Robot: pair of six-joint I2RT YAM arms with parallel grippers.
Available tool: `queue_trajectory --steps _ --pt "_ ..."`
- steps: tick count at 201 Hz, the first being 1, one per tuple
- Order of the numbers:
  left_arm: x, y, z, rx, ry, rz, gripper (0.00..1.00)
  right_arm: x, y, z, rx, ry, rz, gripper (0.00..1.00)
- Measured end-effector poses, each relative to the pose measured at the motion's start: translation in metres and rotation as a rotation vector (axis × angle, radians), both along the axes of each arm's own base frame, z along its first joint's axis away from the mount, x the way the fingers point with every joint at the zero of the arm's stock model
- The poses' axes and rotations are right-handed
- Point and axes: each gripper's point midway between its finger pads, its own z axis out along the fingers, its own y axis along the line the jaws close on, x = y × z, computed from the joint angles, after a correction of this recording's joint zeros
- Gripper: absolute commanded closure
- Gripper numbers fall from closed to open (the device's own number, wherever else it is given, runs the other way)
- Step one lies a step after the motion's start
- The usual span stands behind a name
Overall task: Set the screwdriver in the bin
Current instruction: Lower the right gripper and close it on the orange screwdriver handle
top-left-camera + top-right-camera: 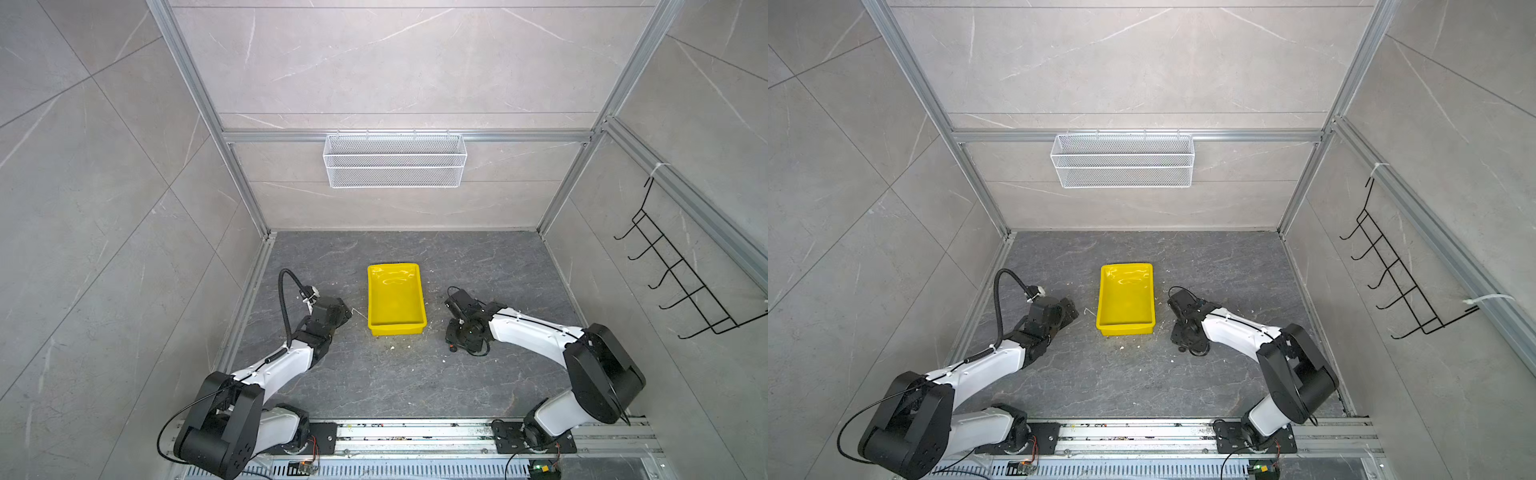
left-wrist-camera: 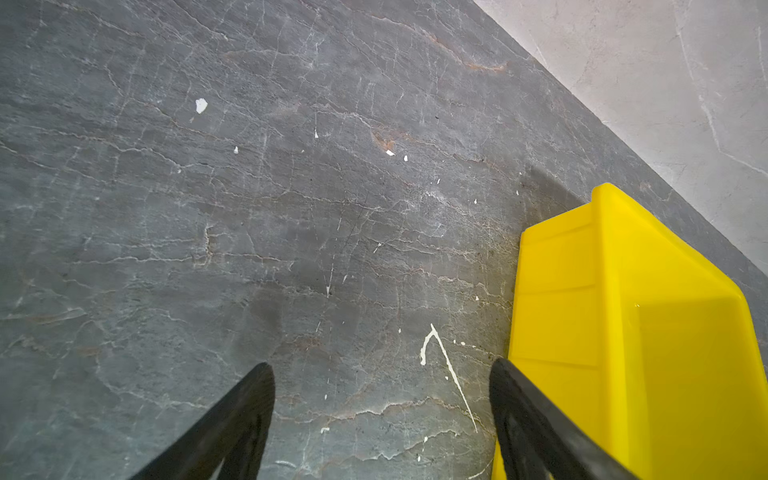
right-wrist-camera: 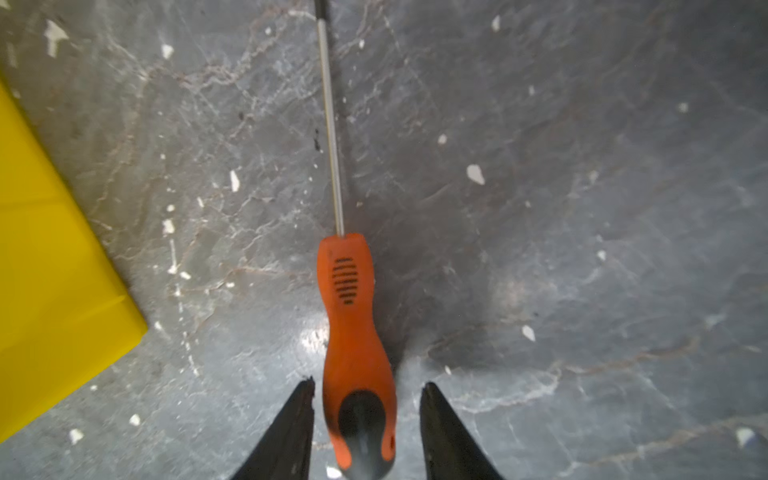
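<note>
The screwdriver [image 3: 353, 328] lies flat on the dark stone floor; it has an orange handle, a black butt end and a thin metal shaft. My right gripper [image 3: 368, 383] is open and straddles the butt end of the handle, with a narrow gap showing on each side. In both top views the right gripper [image 1: 459, 338] points down at the floor just right of the bin and hides the screwdriver. The bin [image 1: 395, 299] [image 1: 1125, 297] is a shallow yellow tray with nothing in it. My left gripper [image 2: 381, 365] [image 1: 347, 313] stands open and empty beside the bin's left wall [image 2: 557, 316].
A white wire mesh basket [image 1: 395, 160] hangs on the back wall. A black wire hook rack [image 1: 685, 282] is fixed to the right wall. Small white flecks dot the floor [image 1: 399, 374] around the bin. The bin's corner [image 3: 50, 270] sits close to the screwdriver.
</note>
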Motion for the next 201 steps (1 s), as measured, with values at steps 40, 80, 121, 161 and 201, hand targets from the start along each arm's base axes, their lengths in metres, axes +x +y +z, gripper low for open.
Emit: queue_trajectory --steps 40,80,121,161,201 --pt "0.000 0.000 0.000 0.001 0.000 0.001 0.17 0.010 0.002 0.000 -0.030 -0.009 0.024 0.56" --pt "-0.001 0.001 -0.001 0.003 0.003 0.001 0.17 0.006 -0.001 -0.004 -0.047 -0.004 0.036 0.55" --pt "-0.003 0.002 0.001 0.000 -0.005 0.003 0.17 0.000 0.002 -0.010 -0.041 -0.012 0.053 0.59" --pt "-0.005 0.003 0.002 0.002 -0.012 0.007 0.17 0.000 0.005 -0.011 -0.061 -0.033 0.061 0.72" --pt "-0.004 0.003 -0.001 0.008 -0.001 0.003 0.17 -0.012 -0.012 -0.001 -0.130 -0.028 0.068 0.80"
